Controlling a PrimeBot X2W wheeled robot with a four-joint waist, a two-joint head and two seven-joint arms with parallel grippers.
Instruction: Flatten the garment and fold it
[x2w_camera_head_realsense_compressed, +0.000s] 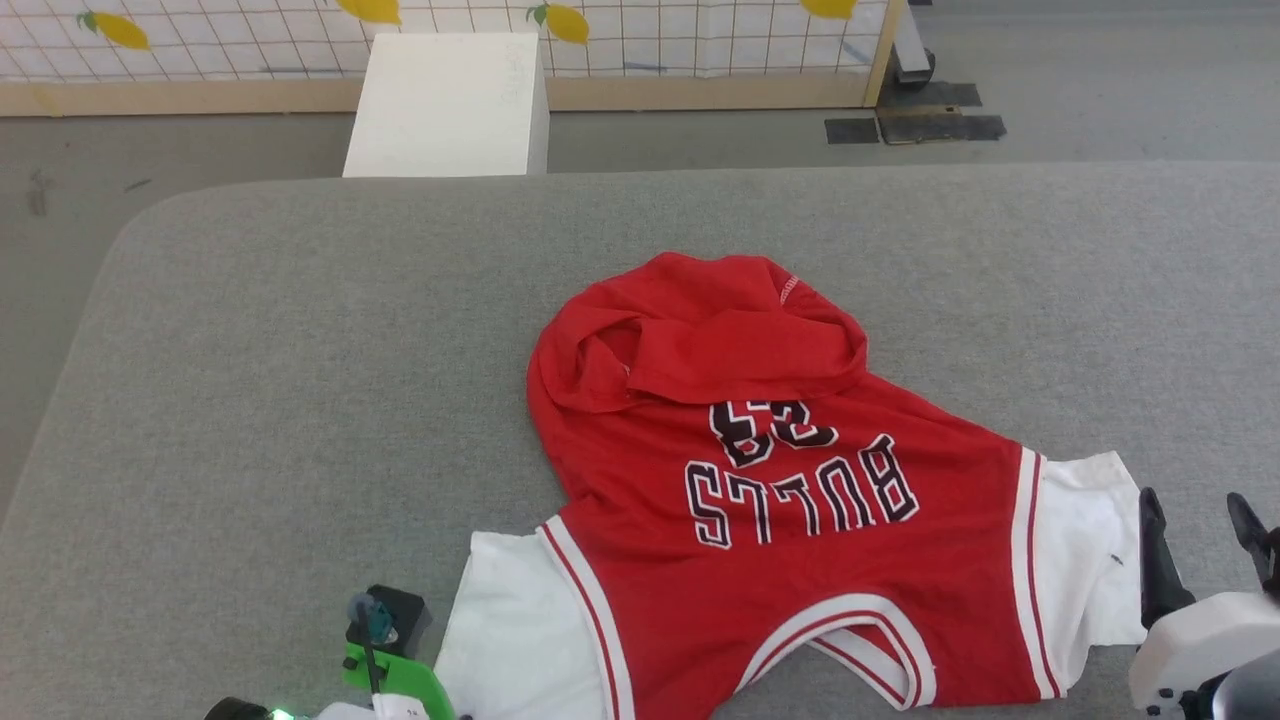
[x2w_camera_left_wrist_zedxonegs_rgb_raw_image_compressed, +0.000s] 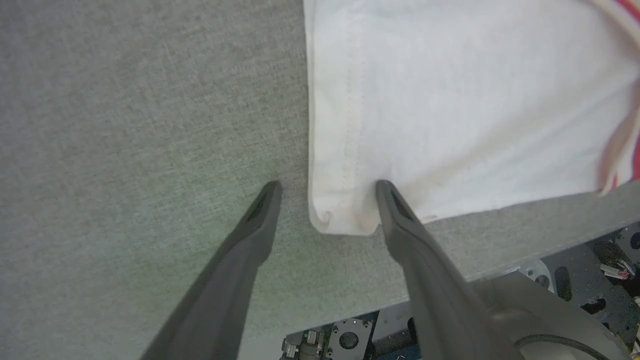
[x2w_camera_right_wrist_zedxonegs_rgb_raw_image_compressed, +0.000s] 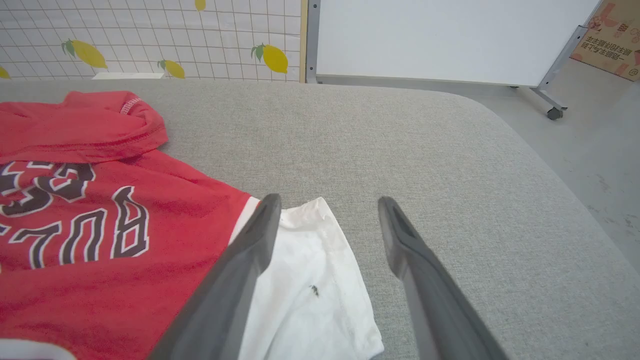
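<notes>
The garment (x2w_camera_head_realsense_compressed: 800, 600) is a red T-shirt with white sleeves, lying on the grey padded table (x2w_camera_head_realsense_compressed: 300, 350) with its collar toward me. Its far hem is folded back over the black lettering. My left gripper (x2w_camera_left_wrist_zedxonegs_rgb_raw_image_compressed: 327, 186) stands open, fingers astride the near corner of the white sleeve (x2w_camera_left_wrist_zedxonegs_rgb_raw_image_compressed: 450, 100) and close to the table's front edge. In the head view its wrist (x2w_camera_head_realsense_compressed: 388, 655) sits beside that sleeve. My right gripper (x2w_camera_head_realsense_compressed: 1192, 496) is open at the other white sleeve (x2w_camera_right_wrist_zedxonegs_rgb_raw_image_compressed: 310, 300). One finger (x2w_camera_right_wrist_zedxonegs_rgb_raw_image_compressed: 250, 255) is over the cloth, the other (x2w_camera_right_wrist_zedxonegs_rgb_raw_image_compressed: 415, 265) over bare table.
A white box (x2w_camera_head_realsense_compressed: 450, 100) stands on the floor beyond the table's far edge, before a lemon-patterned panel (x2w_camera_head_realsense_compressed: 650, 30). A wheeled whiteboard (x2w_camera_right_wrist_zedxonegs_rgb_raw_image_compressed: 450, 40) stands at the far right. My base (x2w_camera_left_wrist_zedxonegs_rgb_raw_image_compressed: 575, 280) shows below the table's front edge. Bare grey surface surrounds the shirt.
</notes>
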